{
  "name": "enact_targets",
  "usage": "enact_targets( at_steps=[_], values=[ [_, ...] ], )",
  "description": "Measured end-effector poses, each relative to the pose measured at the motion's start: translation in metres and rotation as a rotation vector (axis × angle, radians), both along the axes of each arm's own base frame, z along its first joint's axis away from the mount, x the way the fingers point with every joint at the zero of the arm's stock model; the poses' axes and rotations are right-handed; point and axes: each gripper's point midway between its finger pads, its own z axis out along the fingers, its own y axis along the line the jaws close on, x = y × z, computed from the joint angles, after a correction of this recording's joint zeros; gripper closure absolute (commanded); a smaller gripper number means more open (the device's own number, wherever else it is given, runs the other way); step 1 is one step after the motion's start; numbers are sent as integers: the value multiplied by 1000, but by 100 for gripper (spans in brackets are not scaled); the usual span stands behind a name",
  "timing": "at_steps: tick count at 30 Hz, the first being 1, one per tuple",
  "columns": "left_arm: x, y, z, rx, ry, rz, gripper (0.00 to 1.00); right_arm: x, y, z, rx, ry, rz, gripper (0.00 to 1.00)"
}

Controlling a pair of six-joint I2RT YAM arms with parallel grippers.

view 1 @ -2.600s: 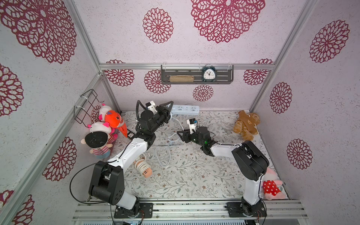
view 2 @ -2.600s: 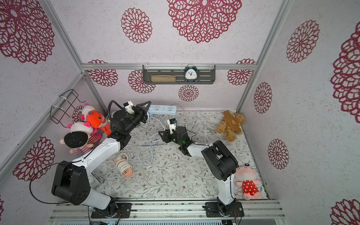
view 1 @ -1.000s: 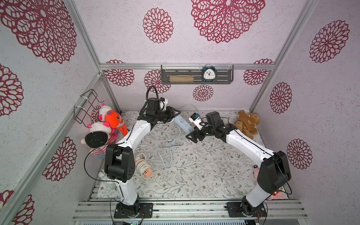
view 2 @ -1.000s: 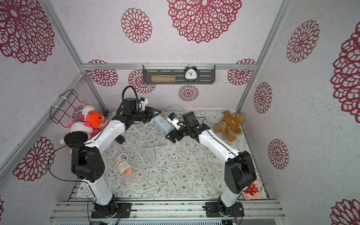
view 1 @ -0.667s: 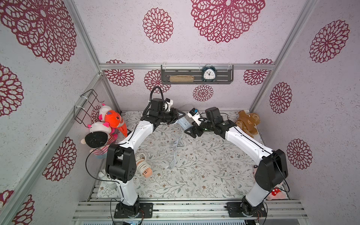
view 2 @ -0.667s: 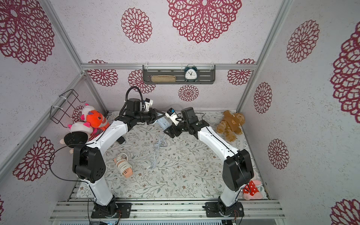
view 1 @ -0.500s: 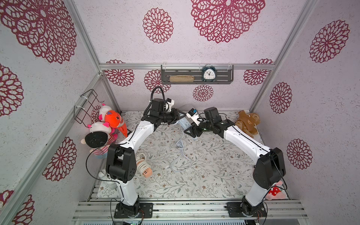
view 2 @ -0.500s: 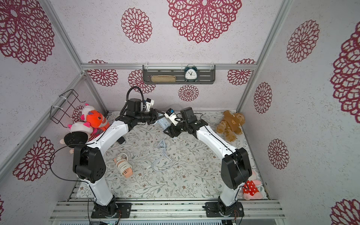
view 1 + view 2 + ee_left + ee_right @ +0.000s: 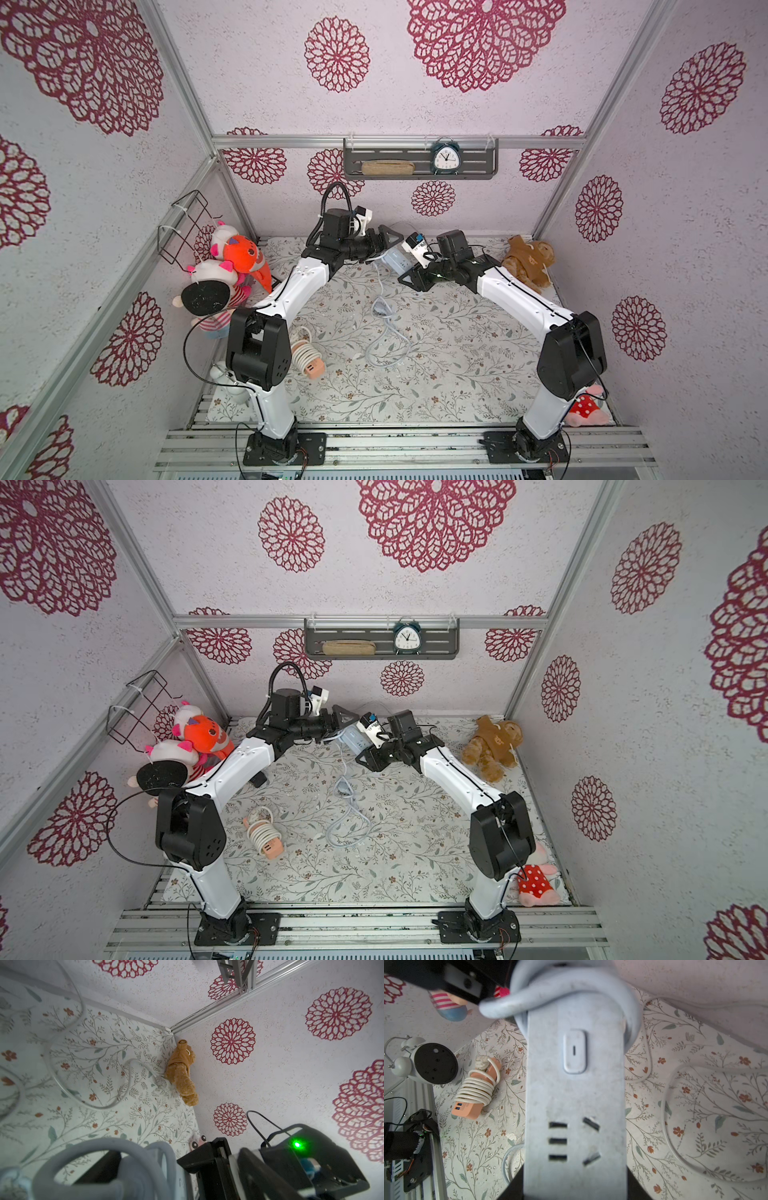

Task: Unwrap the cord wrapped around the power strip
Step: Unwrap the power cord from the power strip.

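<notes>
The power strip is held off the counter, near its rear edge, between the two arms. One turn of the grey cord is looped around the switch end of the strip. The remainder hangs down and lies in loose curves on the counter. The strip's long sides are pinched by the jaws of the right gripper. The left gripper is positioned at the wrapped end, just beside the loop; its jaws are spread wide. An orange strip, wrapped in white cable, lies at the front left of the counter. A brown teddy bear lies in the rear right corner.
</notes>
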Motion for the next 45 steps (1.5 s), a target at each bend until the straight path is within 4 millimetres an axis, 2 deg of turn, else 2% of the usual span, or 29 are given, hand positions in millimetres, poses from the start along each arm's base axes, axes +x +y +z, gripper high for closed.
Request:
enact_targets(
  at_steps=[5,8,12,14,18,22,27,30,34,40,45],
  values=[
    [-7,19,6,96,-71,12,1,-2,-9,-8,-23,28,-21,97],
    [-19,30,17,183,-151,5,14,-8,-10,-2,-27,17,-3,98],
    [-38,39,27,269,-243,-36,22,-16,-17,9,-36,-3,15,99],
    [-46,41,25,293,-264,-65,29,-19,-23,13,-46,-7,18,100],
    [-57,40,13,327,-260,-126,35,-23,-30,13,-60,-4,26,100],
    [-65,40,4,359,-257,-167,49,-24,-35,11,-71,6,22,100],
    [-70,36,-4,382,-250,-204,55,-24,-39,10,-75,17,16,100],
    [-70,33,-7,393,-244,-223,70,-24,-41,9,-78,23,11,100],
    [-70,29,-10,405,-238,-243,99,-22,-44,8,-81,27,4,100],
    [-70,21,-1,368,-249,-260,100,-22,-47,5,-91,34,-5,100],
    [-60,14,25,295,-274,-223,100,-30,-51,-14,-113,68,19,100]
  ],
)
